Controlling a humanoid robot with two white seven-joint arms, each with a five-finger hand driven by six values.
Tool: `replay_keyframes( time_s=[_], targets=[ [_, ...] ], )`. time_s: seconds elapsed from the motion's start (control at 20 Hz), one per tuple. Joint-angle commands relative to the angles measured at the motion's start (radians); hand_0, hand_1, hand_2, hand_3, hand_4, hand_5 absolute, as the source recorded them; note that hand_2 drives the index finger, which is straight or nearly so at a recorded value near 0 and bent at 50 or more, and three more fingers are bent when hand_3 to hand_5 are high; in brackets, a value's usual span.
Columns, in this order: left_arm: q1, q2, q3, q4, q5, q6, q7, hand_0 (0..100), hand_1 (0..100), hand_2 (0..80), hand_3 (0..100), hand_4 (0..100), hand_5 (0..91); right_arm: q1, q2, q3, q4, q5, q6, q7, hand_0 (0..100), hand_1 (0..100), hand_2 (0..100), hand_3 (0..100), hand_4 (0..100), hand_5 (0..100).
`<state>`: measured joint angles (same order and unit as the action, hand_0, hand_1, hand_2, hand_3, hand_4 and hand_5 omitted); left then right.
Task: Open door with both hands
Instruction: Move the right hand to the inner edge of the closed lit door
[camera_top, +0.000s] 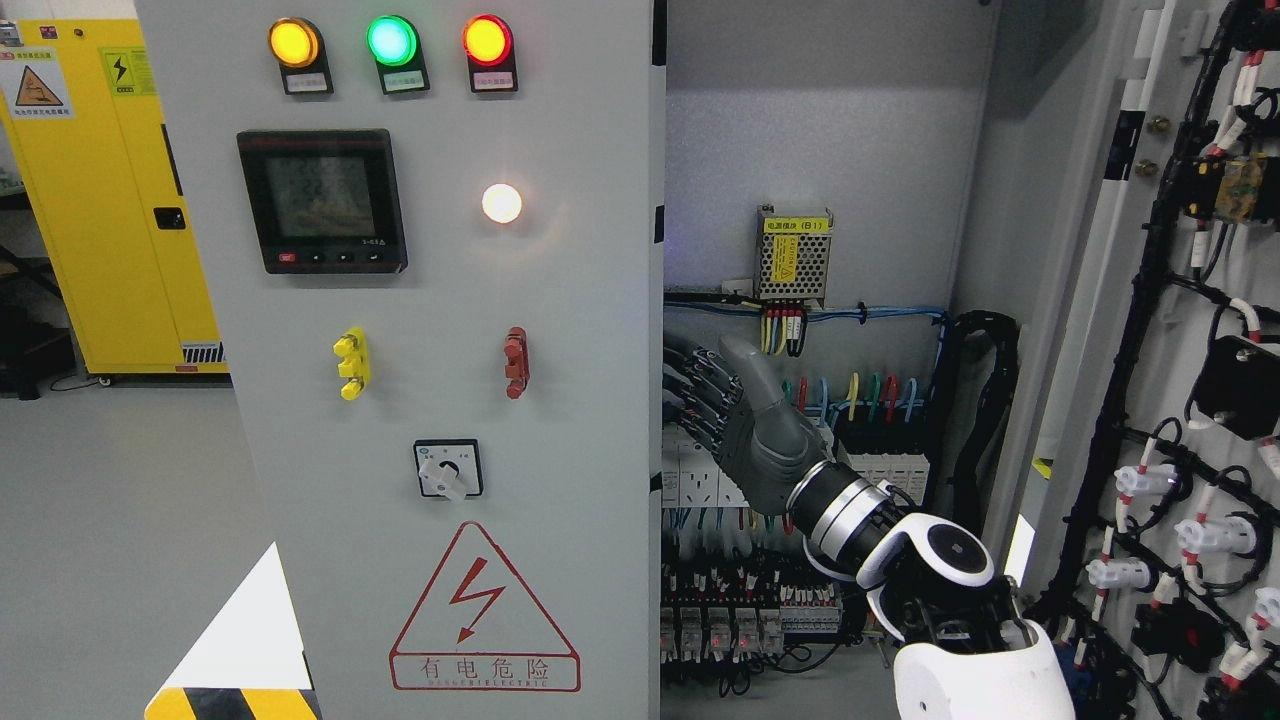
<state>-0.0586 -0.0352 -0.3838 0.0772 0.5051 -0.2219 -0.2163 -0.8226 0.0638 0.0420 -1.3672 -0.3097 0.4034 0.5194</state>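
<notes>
The grey cabinet's left door (560, 450) stands closed in front of me, carrying four lamps, a meter (322, 200) and a rotary switch (448, 469). The right door (1180, 350) is swung wide open at the right, its wired inner face toward me. My right hand (690, 395) reaches in from the lower right into the opening. Its dark fingers (700, 385) stretch left to the left door's free edge, where the tips are hidden behind it. The thumb sticks up, apart from the door. No left arm shows.
Inside the cabinet (820, 150) are a power module (793, 255), coloured wires and terminal rows just behind my hand. A yellow storage cabinet (110, 200) stands at the far left on grey floor. A white shape with hazard stripes (235, 650) sits at the lower left.
</notes>
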Motion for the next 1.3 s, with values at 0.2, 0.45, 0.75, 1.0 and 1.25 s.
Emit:
replay_keyframes(
  time_s=[0.2, 0.45, 0.75, 1.0, 1.25],
  targets=[
    [-0.001, -0.005, -0.003, 0.001, 0.000, 0.007, 0.018, 0, 0, 0.0, 1, 0, 0.0, -0.015, -0.001, -0.019, 0.025, -0.009, 0.005, 0.005, 22, 3, 0, 0, 0, 0],
    [-0.003, -0.005, -0.006, 0.001, -0.002, 0.015, 0.051, 0, 0, 0.0, 1, 0, 0.0, -0.023, -0.001, -0.017, 0.023, -0.014, 0.003, 0.024, 22, 3, 0, 0, 0, 0],
    [-0.003, -0.006, -0.007, 0.001, -0.002, 0.024, 0.051, 0, 0, 0.0, 1, 0, 0.0, -0.032, 0.005, -0.011, 0.010, -0.014, 0.006, 0.073, 22, 3, 0, 0, 0, 0],
    [-0.003, -0.003, -0.004, 0.001, 0.000, 0.021, 0.045, 0, 0, 0.0, 1, 0, 0.0, -0.043, 0.011, -0.010, 0.014, -0.012, 0.023, 0.094, 22, 3, 0, 0, 0, 0],
    [-0.003, 0.000, -0.003, -0.002, 0.001, 0.015, 0.041, 0, 0, 0.0, 1, 0, 0.0, -0.044, 0.013, -0.007, 0.020, -0.008, 0.048, 0.094, 22, 2, 0, 0, 0, 0]
  ],
)
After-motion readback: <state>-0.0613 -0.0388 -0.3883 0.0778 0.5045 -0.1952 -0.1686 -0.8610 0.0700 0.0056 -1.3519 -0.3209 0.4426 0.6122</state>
